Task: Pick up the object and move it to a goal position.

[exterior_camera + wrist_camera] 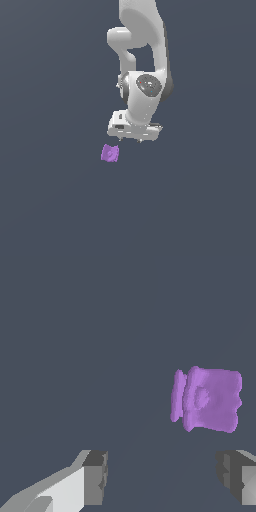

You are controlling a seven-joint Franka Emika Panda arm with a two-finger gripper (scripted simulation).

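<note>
While spread wide, pincer (161, 476) near purple object (207, 399), not touching

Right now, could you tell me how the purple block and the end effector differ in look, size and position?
The purple block is vivid purple with uneven faces; the end effector is white with dark fingertips. The block is much smaller than the end effector. The block sits apart, toward the exterior view's left; the end effector is open and holds nothing. Both stand against the same grey surface.

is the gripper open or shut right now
Open. In the wrist view the gripper shows its two fingers set wide apart with empty space between them, and the purple object lies beyond, not held.
</note>
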